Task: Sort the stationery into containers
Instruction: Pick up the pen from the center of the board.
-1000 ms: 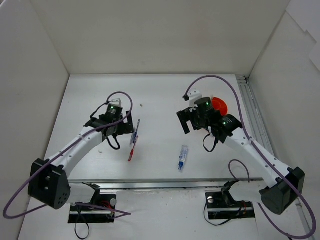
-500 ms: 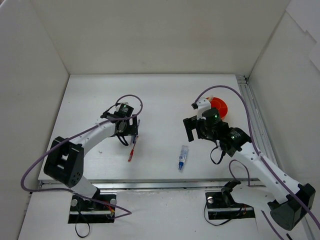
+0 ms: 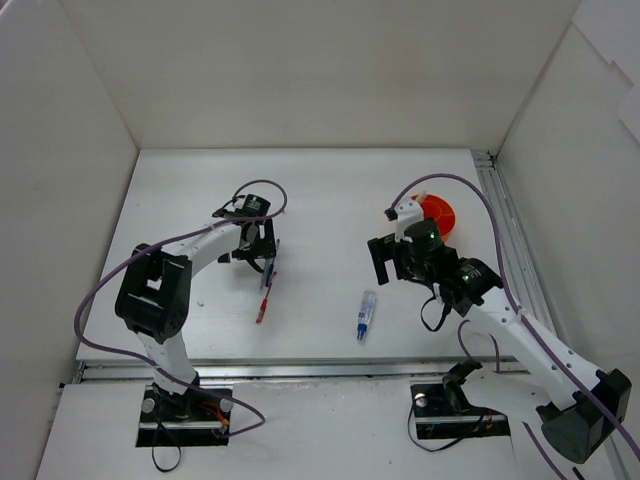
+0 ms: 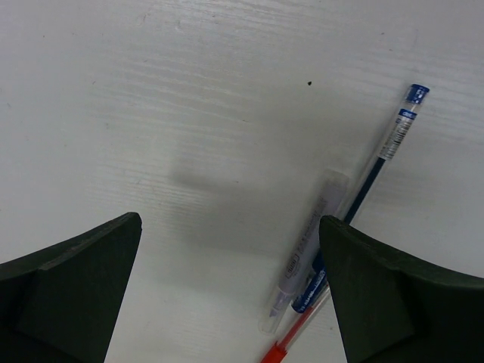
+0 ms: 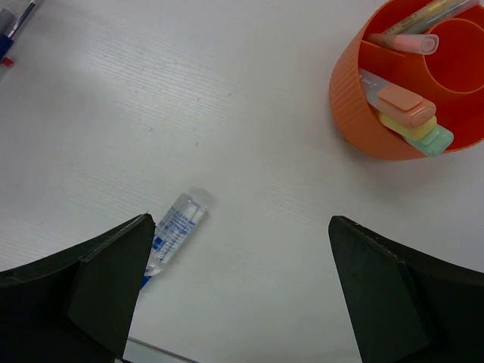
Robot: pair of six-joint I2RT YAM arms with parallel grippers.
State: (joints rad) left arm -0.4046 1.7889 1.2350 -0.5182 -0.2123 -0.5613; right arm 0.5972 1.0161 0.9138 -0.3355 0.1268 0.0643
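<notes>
Across the white table, both arms are out and both are empty-handed. On the left-centre of the board the left gripper hangs with its fingers spread wide and nothing between them. The right gripper is the same, spread wide over bare board and gripping nothing.

Far right sits the orange cup, and it's got stock in it. Peach, yellow and green highlighters lean in one outer compartment, and a pink marker and a yellowish pen lie in the next. The round centre well looks empty, as far as I can see into it. So a good share of the sorting looks done.

What's left? Four pieces by my count. The clear blue-capped tube lies flat between the two arms, well apart from the cup and just off one finger of the right gripper in the wrist view. Under the left gripper there's a little cluster. The slim blue pen has a pale clear-barrelled pen lying against it, and the red pen pokes out beside them at the frame's edge.

I'd call it past halfway. That left cluster looks the awkward bit: three pieces touching, and a long carry across to the cup.
</notes>
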